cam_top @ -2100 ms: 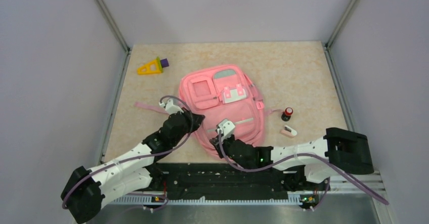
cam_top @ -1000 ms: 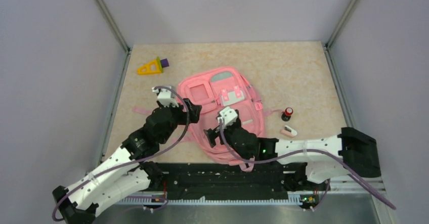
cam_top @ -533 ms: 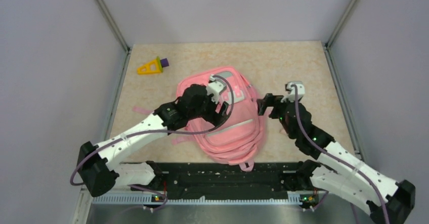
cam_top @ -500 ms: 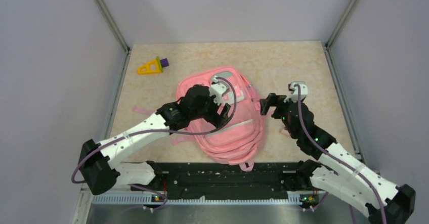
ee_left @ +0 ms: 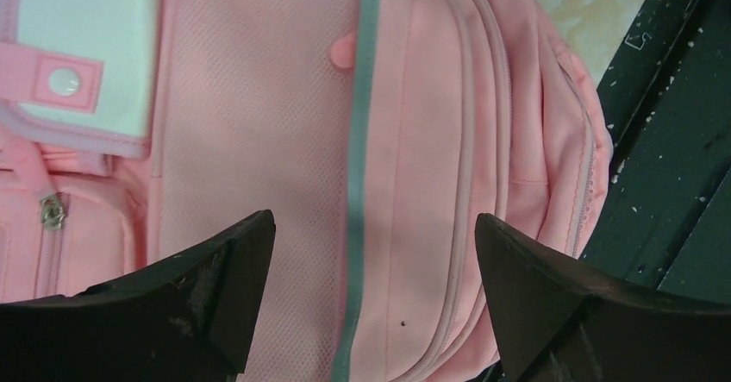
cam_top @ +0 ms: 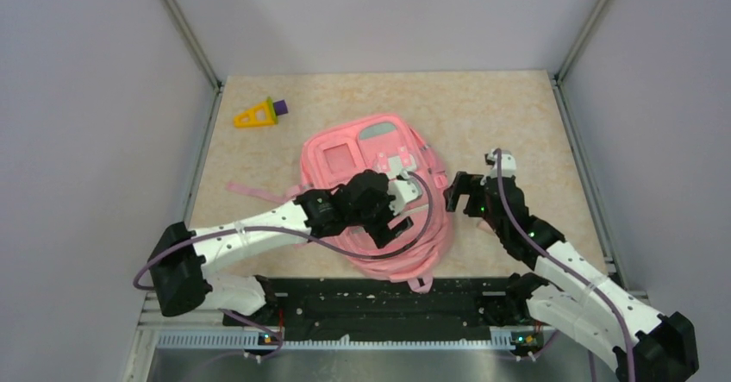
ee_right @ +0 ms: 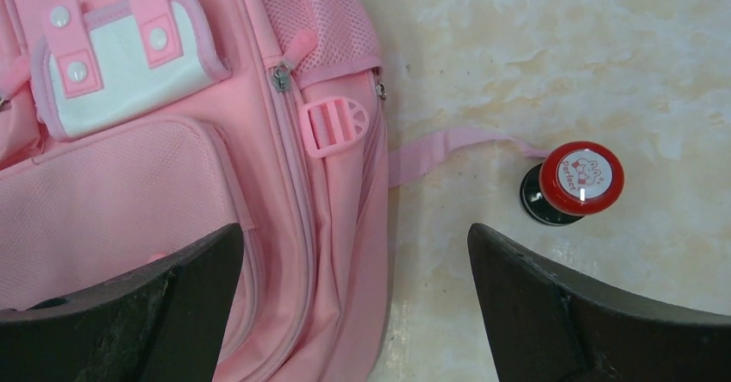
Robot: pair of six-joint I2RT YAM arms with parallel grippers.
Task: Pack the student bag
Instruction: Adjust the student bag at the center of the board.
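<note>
The student bag (cam_top: 345, 153) lies flat in the middle of the table, front side up: pink fabric with white patches and a grey-green stripe (ee_left: 358, 184). My left gripper (cam_top: 395, 224) hovers open over its near right part; in the left wrist view the left gripper (ee_left: 372, 227) straddles the stripe with nothing between the fingers. My right gripper (cam_top: 461, 197) is open at the bag's right edge; in the right wrist view the right gripper (ee_right: 355, 235) spans the bag's side seam and bare table.
A red-capped stamp (ee_right: 577, 179) stands on the table just right of the bag, beside a loose pink strap (ee_right: 448, 149). A yellow and purple toy (cam_top: 259, 113) lies at the far left. The black base rail (ee_left: 672, 140) runs along the near edge.
The left arm has swung right across the bag to its near right part. The right arm has left the bag's near end and moved to its right edge.
</note>
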